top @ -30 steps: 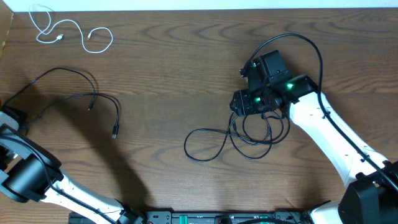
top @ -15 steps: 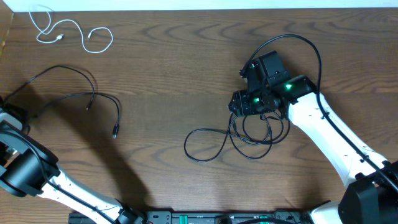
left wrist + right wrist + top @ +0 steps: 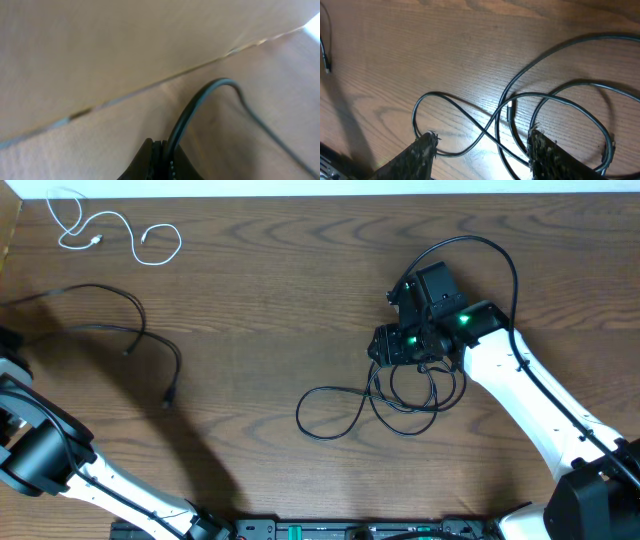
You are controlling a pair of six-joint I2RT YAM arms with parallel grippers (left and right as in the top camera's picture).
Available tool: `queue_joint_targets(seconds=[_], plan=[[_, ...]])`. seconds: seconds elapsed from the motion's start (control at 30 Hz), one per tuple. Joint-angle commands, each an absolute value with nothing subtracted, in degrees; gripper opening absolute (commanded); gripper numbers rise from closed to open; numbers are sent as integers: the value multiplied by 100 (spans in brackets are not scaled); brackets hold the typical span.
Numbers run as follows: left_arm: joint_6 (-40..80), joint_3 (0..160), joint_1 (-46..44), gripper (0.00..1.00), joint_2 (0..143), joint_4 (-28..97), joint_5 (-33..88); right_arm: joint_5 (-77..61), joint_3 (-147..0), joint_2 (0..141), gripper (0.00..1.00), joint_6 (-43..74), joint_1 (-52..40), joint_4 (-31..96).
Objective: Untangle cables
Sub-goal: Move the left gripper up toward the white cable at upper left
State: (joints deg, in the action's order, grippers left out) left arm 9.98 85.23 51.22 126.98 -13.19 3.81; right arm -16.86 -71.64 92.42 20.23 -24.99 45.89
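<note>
Left fingers (image 3: 150, 162) pinched the loose black cable (image 3: 185, 117) at the frame's left edge; right fingers (image 3: 422, 155) hung spread apart over the coiled black cable (image 3: 455, 100).

Left black cable (image 3: 143, 315): runs off the overhead's 9 o'clock edge.
Left fingers (image 3: 145, 162): blurred, cropped at 6 o'clock.
Coiled black cable (image 3: 497, 119): cut at 3 o'clock.
</note>
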Motion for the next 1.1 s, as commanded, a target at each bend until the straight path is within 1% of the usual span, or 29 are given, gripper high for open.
queue_joint_targets(seconds=[0.0, 0.03, 0.07, 0.1, 0.13, 0.17, 0.2, 0.23, 0.37, 0.57, 0.7, 0.8, 1.0, 1.07], plan=[[838, 8954, 5074, 8, 12687, -1522, 1009, -1667, -7183, 9292, 56, 2163, -2528, 4615], [836, 8993, 5059, 11, 12687, -1533, 1011, -1667, -7181, 9292, 56, 2187, -2528, 4619], [836, 9024, 5037, 23, 12687, -1535, 1009, -1667, -7183, 9292, 56, 2187, -2528, 4619], [836, 9039, 5019, 39, 12687, -1535, 1009, -1664, -7181, 9292, 56, 2187, -2530, 4619], [836, 9041, 5002, 64, 12687, -1533, 1011, -1667, -7183, 9292, 56, 2187, -2528, 4619], [836, 9039, 4989, 80, 12687, -1516, 1011, -1667, -7183, 9292, 56, 2187, -2528, 4619], [836, 9039, 4971, 87, 12687, -1459, 1011, -1667, -7183, 9292, 56, 2187, -2528, 4624], [836, 9039, 4954, 93, 12687, -1406, 1011, -1667, -7181, 9292, 56, 2187, -2528, 4630], [840, 9039, 4884, 93, 12685, -1194, 1015, -1664, -7183, 9292, 56, 2185, -2530, 4678], [840, 9039, 4678, 94, 12495, -908, 1363, -1664, -7183, 9292, 56, 2180, -2530, 4689], [843, 9039, 4438, 94, 12250, -495, 1500, -1660, -7181, 9292, 56, 2154, -2528, 4678], [840, 9039, 4185, 90, 12195, 95, 1503, -1662, -7183, 9292, 56, 2067, -2530, 4630], [838, 9008, 3603, 90, 12250, 1382, 1476, -1664, -7183, 9292, 56, 2038, -2530, 4613], [838, 9008, 3437, 90, 12250, 1817, 1286, -1664, -7181, 9292, 55, 1997, -2530, 4628]])
